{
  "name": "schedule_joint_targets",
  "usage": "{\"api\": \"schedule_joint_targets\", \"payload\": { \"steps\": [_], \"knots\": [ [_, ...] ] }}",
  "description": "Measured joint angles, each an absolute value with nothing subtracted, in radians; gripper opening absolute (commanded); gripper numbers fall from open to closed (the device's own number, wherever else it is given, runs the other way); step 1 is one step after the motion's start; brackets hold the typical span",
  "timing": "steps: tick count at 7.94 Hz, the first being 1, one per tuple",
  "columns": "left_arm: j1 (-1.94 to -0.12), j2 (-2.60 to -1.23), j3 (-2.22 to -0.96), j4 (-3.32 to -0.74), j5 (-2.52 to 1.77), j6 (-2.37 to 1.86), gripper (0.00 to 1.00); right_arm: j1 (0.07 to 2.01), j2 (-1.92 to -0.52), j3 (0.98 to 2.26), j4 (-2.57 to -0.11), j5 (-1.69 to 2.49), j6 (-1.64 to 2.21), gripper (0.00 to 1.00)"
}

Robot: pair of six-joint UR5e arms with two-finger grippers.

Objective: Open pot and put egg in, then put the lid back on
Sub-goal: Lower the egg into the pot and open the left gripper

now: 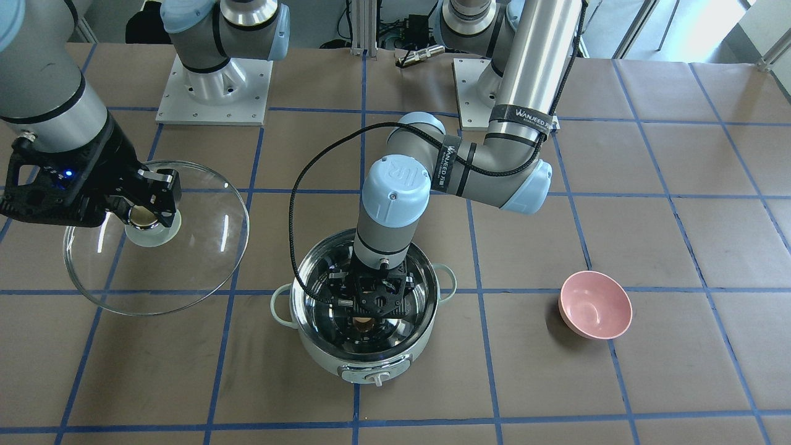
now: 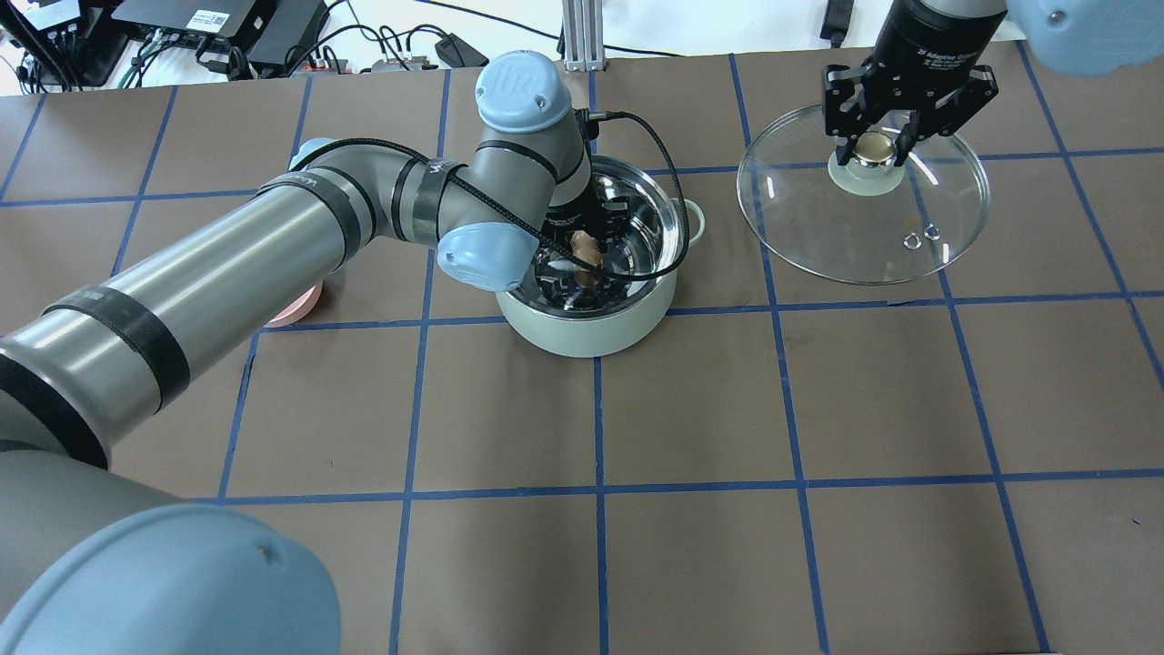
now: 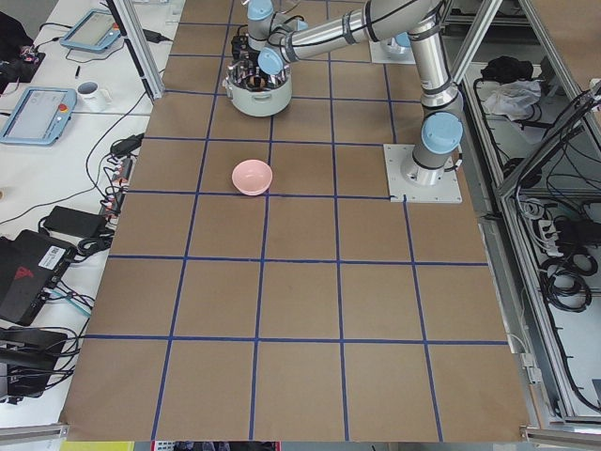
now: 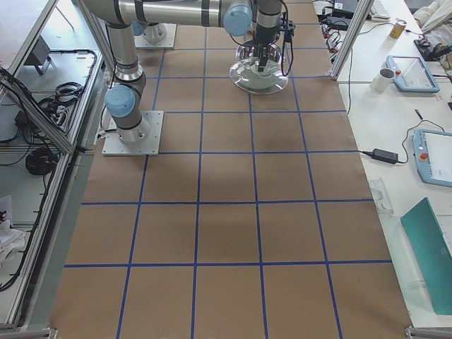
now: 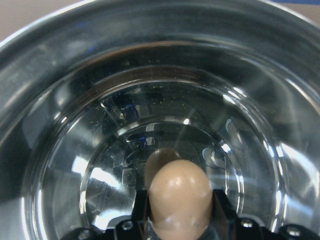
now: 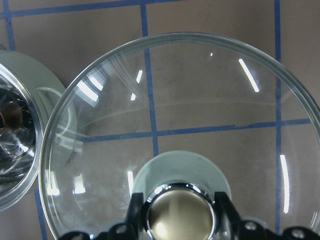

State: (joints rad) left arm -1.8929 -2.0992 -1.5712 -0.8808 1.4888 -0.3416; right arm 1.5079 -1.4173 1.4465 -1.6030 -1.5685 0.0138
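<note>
holding the egg (image 5: pixel 180 200) low inside the open pot (image 1: pixel 321 358), left gripper (image 1: pixel 366 320) clasped on it. right gripper (image 2: pixel 873 150) grasps the lid (image 2: pixel 864 218) by its knob, beside the pot. likely next: release egg, withdraw, then re-lid.

Front camera sits across the table (image 1: pixel 680 185), facing the base plates (image 1: pixel 213 93) and looking steeply down, the pot (image 1: pixel 401 361) near centre. The overhead one looks the opposite way from behind the arms: same pot, same lid (image 2: pixel 846 232), sides swapped. Two end cameras stand high and far back, sighting along the table, with the pot tiny in one and the lid tiny in the other. Left wrist camera is right down in the pot, egg (image 5: pixel 180 197) up close. Right wrist camera hugs the lid's knob (image 6: pixel 181 215) — pot rim at its left edge.
</note>
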Motion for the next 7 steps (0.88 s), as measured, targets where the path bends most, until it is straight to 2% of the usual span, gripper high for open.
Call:
{"api": "schedule_joint_targets", "payload": {
  "steps": [2, 7],
  "knots": [
    [-1.893, -2.1, -1.57, -0.881, 1.49, -0.341, 1.0, 1.508, -1.417, 1.447, -1.603, -1.569, 0.014, 0.0],
    [-1.893, -2.095, -1.568, -0.88, 1.485, -0.356, 1.0, 1.508, -1.417, 1.447, -1.604, -1.568, 0.014, 0.0]
  ]
}}
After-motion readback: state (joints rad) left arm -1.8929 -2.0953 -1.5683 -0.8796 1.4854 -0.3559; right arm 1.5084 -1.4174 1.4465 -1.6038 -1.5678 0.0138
